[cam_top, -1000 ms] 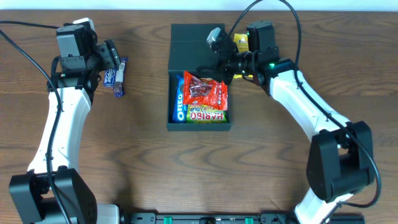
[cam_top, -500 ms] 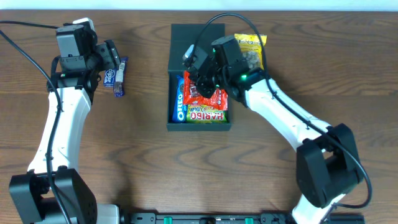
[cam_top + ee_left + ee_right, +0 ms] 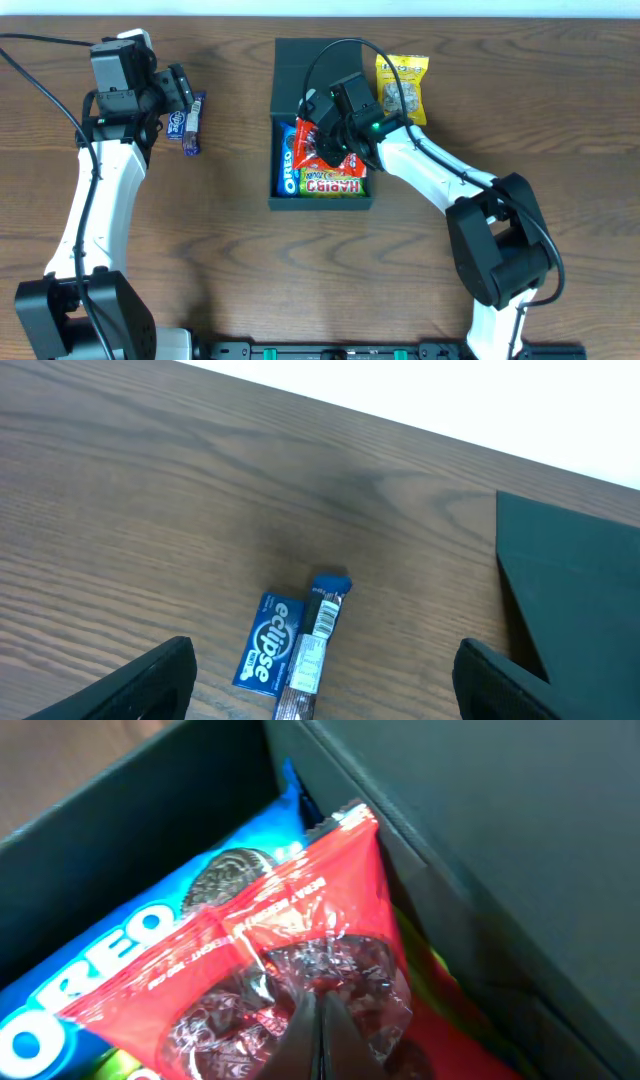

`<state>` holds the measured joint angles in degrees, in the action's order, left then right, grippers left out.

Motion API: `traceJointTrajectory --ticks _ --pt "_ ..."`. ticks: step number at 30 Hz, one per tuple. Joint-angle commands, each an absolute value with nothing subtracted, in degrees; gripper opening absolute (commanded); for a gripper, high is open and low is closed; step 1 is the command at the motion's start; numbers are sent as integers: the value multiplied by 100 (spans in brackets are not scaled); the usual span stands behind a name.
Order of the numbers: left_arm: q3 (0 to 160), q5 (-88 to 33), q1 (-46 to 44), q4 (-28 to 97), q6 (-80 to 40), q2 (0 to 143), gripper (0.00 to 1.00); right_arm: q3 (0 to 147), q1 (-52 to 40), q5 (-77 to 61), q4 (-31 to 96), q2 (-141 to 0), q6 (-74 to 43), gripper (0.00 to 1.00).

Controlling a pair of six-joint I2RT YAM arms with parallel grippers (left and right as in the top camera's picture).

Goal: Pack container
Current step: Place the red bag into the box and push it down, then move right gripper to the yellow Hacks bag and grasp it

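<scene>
Right gripper (image 3: 318, 1032) is down in the box, jaws closed tight, tips pressing the red candy packet (image 3: 300, 945), which lies over the Oreo pack (image 3: 110, 970) and the Haribo bag (image 3: 333, 186). The container (image 3: 320, 204) sits at the far centre of the table (image 3: 230, 250), flap open on the far side, a yellow snack bag (image 3: 402, 85) just right of it. On the left, the left gripper (image 3: 325, 672) hovers spread wide over an Eclipse gum pack (image 3: 265, 652) and the wrapped bar (image 3: 318, 635) touching it.

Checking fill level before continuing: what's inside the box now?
Inside the box: a blue Oreo pack, a green Haribo bag, and a red packet lying on both. The right gripper covers part of the red packet; anything beneath the packs is hidden.
</scene>
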<state>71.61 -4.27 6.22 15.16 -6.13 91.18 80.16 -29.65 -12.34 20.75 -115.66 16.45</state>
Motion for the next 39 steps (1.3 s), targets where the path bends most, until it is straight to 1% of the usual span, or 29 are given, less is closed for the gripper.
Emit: traceJointTrajectory --ticks 1,6,14,18,20,21,22,24,25,27,31,36,39 --pt "7290 -408 642 1518 -572 9019 84 8027 -2954 -252 2128 -11721 1479 1" --pt "7290 -405 642 1516 -572 9019 84 8191 -2954 -172 2123 -11563 1315 1" --pt "7290 -405 642 1520 -572 9021 84 8499 -2956 -187 2073 -10833 1203 1" --pt "7290 -405 642 1518 -572 9021 84 8499 -2716 202 1920 -10637 255 1" --pt "7290 -405 642 1522 -572 9021 84 8497 -2434 366 1911 -10652 -276 1" --pt "7290 -405 642 1538 -572 9021 84 8497 -2285 366 1909 -10683 -419 8" --pt "7290 -405 642 1557 -572 9021 84 8497 -2189 366 1909 -10698 -513 19" --pt "7290 -405 642 1599 -572 9021 83 8497 -1990 366 1909 -10755 -576 21" --pt "7290 -405 642 1610 -574 9021 84 8497 -1900 366 1907 -10779 -576 27" --pt "7290 -405 642 1621 -574 9021 84 8497 -1747 368 1903 -10862 -576 50" --pt "7290 -405 642 1621 -572 9021 84 8497 -1562 370 1905 -11135 -578 66" --pt "7290 -405 642 1621 -572 9021 84 8497 -1459 624 1857 -11625 -578 70" --pt "7290 -405 642 1621 -574 9021 84 8497 -1457 648 1669 -11904 -578 70"
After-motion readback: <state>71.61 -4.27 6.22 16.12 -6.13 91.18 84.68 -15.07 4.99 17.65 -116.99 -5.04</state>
